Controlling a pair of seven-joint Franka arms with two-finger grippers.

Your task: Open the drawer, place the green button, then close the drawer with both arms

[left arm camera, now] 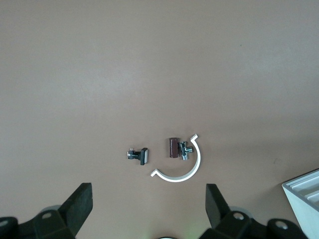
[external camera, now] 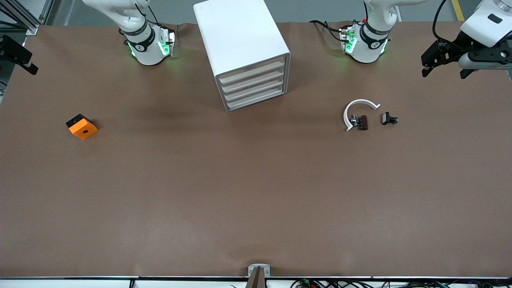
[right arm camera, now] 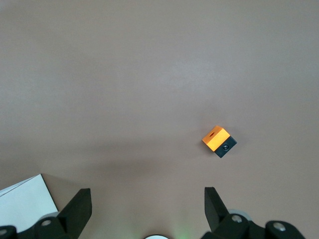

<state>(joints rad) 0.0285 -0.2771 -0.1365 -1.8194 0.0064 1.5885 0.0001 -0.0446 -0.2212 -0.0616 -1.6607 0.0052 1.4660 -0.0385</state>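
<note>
The white cabinet (external camera: 240, 36) stands at the table's middle, near the arms' bases. All four drawers are shut; the drawer (external camera: 256, 101) is the lowest. The tiny dark button (external camera: 389, 119) lies on the table toward the left arm's end, its cap looking pale; it also shows in the left wrist view (left arm camera: 138, 155). My left gripper (external camera: 446, 72) is open and empty, up in the air by the table's end, with the button in its view. My right gripper (external camera: 18, 56) is open and empty over the right arm's end of the table.
Black-brown clips (external camera: 361, 121) with a white curved strip (external camera: 356, 106) lie beside the button, toward the cabinet. An orange cube with a hole (external camera: 82, 127) lies toward the right arm's end. Cabinet corners show in the left wrist view (left arm camera: 304, 199) and the right wrist view (right arm camera: 25, 209).
</note>
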